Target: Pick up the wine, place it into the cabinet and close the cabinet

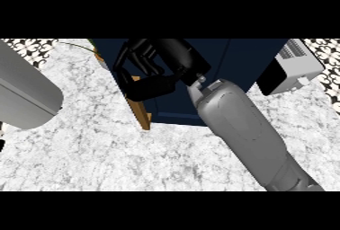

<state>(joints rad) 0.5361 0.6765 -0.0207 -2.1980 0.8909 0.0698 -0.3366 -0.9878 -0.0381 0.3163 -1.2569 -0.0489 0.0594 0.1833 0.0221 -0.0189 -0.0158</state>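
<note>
Head view: right hand [154, 67] is curling its fingers around the cabinet door's [140, 112] edge, wine not visible, probably inside the cabinet [229, 63] already; I'd be swinging it steadily shut, keeping fingers clear of the gap

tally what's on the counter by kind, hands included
Cabinet, dark blue, wooden door edge showing: 1
White appliance at the right: 1
Black hand at the cabinet door (right hand): 1
Grey forearms: 2, the right forearm and the left forearm at the left edge
Wine: 0 in view
Total: 5
</note>
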